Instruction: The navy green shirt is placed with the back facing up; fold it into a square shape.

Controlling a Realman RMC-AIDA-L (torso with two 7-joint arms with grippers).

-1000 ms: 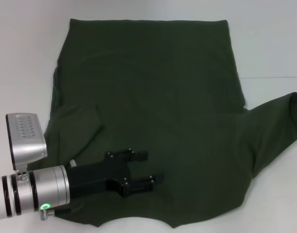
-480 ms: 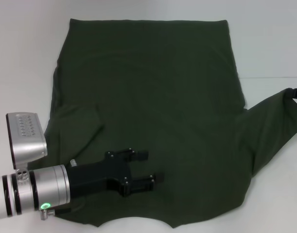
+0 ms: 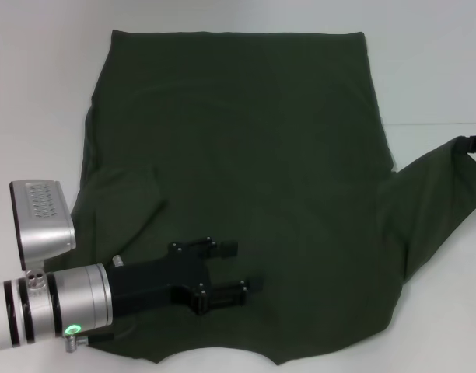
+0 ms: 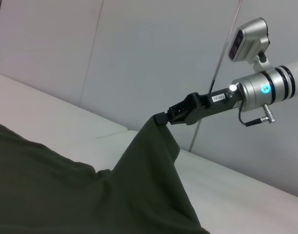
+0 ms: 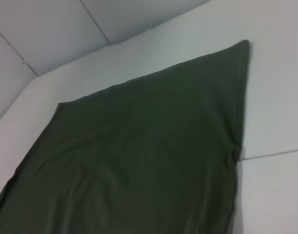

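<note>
Olive cloth: the navy green shirt [image 3: 246, 171] lies spread back-up on the white desk [image 3: 36, 93], hem at the far edge.
Right pincer [image 4: 164, 117]: clenched on the right sleeve tip, lifted off at the desk's right edge.
Left pincer [image 3: 234, 268]: released, fingers apart, over the near-left shoulder area.
Key relation: shirt body lies leftward from the held sleeve; I judge the fold goes inward.
</note>
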